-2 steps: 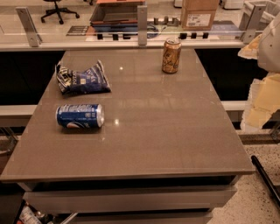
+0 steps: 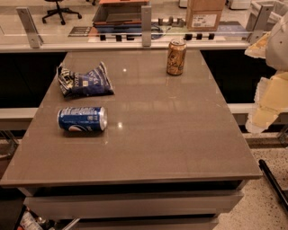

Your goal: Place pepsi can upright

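Rolling is my worry: the pepsi can (image 2: 82, 119) lies on its side, near-left on the table (image 2: 171, 134), just nearer than the snack bag (image 2: 84, 81). My gripper (image 2: 265, 103) hangs off the right edge, well apart. It is open. A glancing touch could roll the can off.

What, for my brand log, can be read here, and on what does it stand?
Nothing reads clearly enough to quote.
Blue aluminium pepsi can, lying on its side: white lettering, too blurred to read.
Dark blue and white snack bag: lettering blurred.
Gold-tan can, upright: markings unreadable.
Brown cardboard box: white label, too small.
Pale gripper at the right edge: no text seen.
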